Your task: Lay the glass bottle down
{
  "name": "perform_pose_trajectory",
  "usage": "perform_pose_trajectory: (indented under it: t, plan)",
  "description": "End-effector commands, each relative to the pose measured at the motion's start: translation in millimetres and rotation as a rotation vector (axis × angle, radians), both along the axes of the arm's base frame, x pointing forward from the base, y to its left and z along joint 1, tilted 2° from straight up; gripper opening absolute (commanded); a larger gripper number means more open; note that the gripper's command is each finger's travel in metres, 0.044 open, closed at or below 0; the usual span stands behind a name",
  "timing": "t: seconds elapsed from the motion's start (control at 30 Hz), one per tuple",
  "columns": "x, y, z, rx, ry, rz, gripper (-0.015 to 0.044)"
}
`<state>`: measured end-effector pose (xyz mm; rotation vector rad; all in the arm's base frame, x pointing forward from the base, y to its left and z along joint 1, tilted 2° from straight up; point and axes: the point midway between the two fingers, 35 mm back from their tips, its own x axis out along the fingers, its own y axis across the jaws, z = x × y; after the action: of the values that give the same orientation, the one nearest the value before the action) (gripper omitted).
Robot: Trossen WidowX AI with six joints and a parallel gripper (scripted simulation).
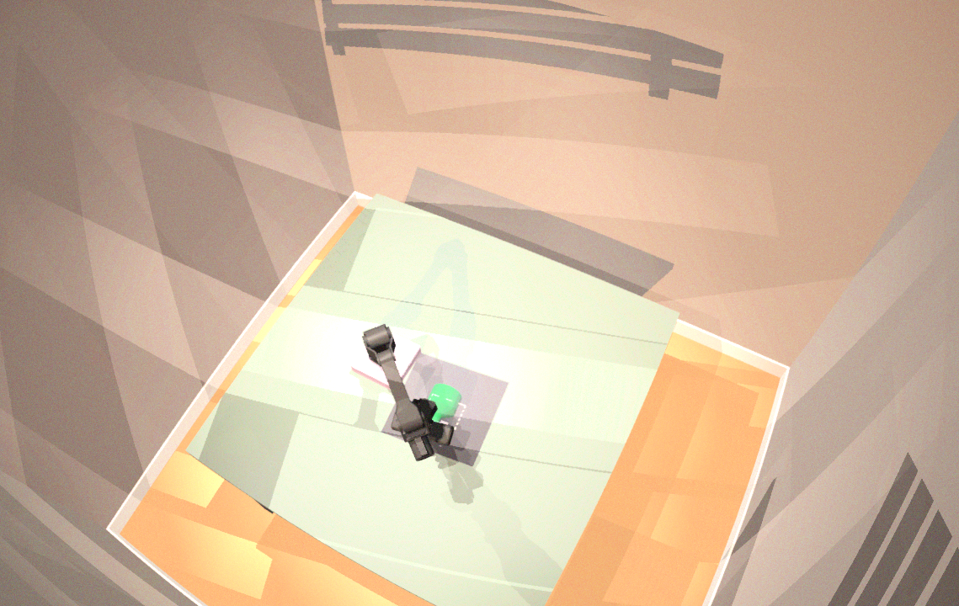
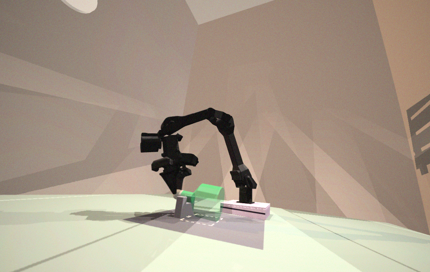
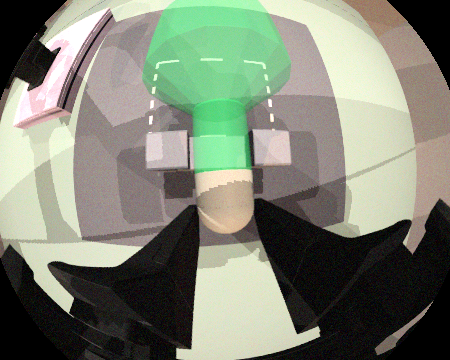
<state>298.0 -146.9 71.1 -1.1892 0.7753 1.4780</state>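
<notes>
Glass bottle (image 1: 443, 401) (image 2: 208, 200) (image 3: 219, 65): sideways | jaws (image 1: 443, 431) (image 2: 177, 193): pinching stopper end | body's floor contact unclear

The arm is hiding the grey rest from you in the top view. In the wrist view, the upper edge is cutting off the body of the bottle (image 1: 444, 400) (image 2: 208, 201) (image 3: 217, 55), so you are not seeing its base. In the exterior view, the fingertips (image 2: 175, 191) are appearing too small for you to make out their contact with the pale end.
</notes>
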Motion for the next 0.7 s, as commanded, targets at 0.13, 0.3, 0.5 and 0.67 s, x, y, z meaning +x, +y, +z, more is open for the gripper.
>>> perform_pose_trajectory:
  t: [0.13,0.3,0.5,0.67]
  plan:
    - [-1.4,3.0,-0.7,0.000,0.000,0.000,0.0127]
    - [-1.5,3.1,-1.4,-0.003,-0.001,-0.001,0.0127]
    - [-1.5,3.2,-2.3,-0.007,-0.004,-0.003,0.0127]
    - [-0.1,-1.0,-3.0,-0.012,-0.006,-0.005,0.0127]
